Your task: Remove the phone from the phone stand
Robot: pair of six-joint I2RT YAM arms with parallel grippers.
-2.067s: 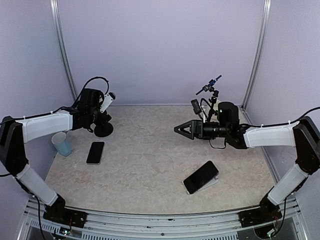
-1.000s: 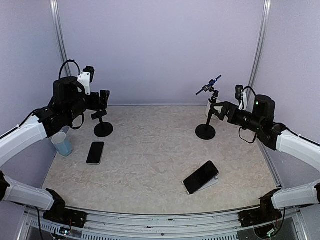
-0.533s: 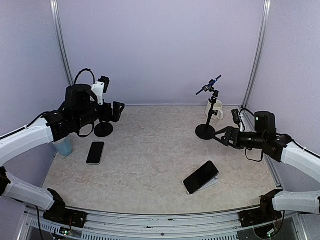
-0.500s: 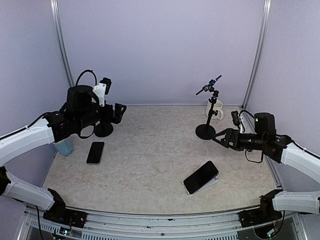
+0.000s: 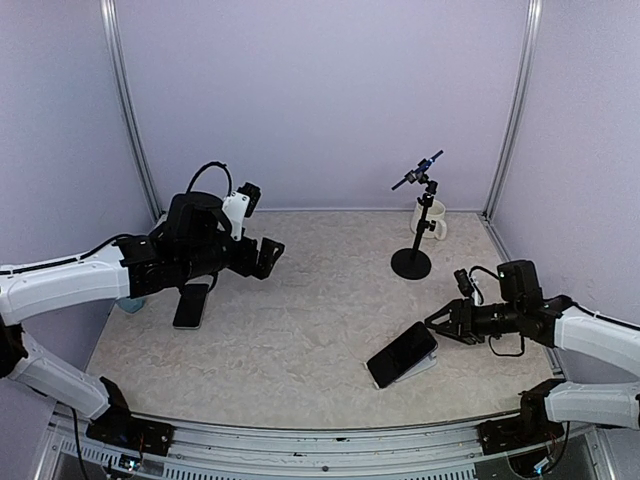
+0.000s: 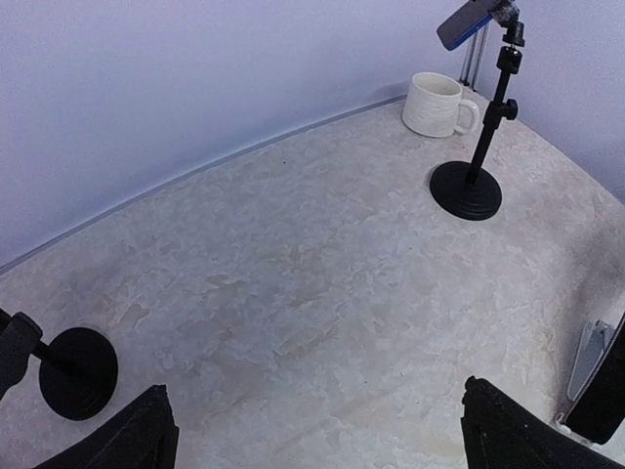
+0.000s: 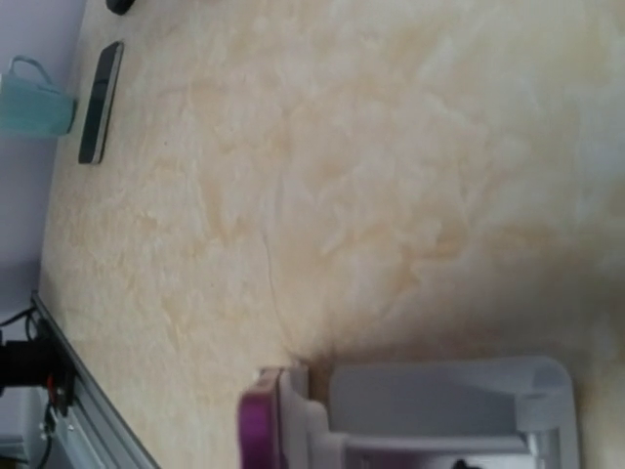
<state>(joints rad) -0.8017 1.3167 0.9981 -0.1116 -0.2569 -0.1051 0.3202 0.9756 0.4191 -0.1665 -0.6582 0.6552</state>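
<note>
Phone [image 5: 401, 354] was a black, glossy slab lying face up and tilted, its upper end to the upper right. It rested on stand [image 5: 429, 364], a pale wedge on the table [image 5: 320, 330], in the lower right of centre of the top view. In the left wrist view the phone [image 6: 602, 399] showed as a dark edge at the lower right border, with the stand [image 6: 583, 358] just beside it. The right wrist view showed the stand [image 7: 449, 410] as a blurred white body along the bottom of the frame.

Right gripper [image 5: 437, 325] hung low, just beside the phone's upper end. Its jaws were partly open; contact with the phone could not be told from any view. Nothing was seen between the jaws.

Left gripper [image 5: 272, 254] was held above the table at centre left of the top view, well apart from the phone. Its fingers [image 6: 132, 440] sat at the two lower corners of the left wrist view, spread wide, with nothing between them.

A white mug [image 5: 432, 220] stood near the back wall at upper right, just behind a pole mount [image 5: 412, 262] whose clamp gripped a small blue-edged item. A pale blue cup [image 7: 37, 103] stood at the left edge of the table, near a second phone [image 5: 190, 305] lying flat. The contents of mug and cup could not be made out.
</note>
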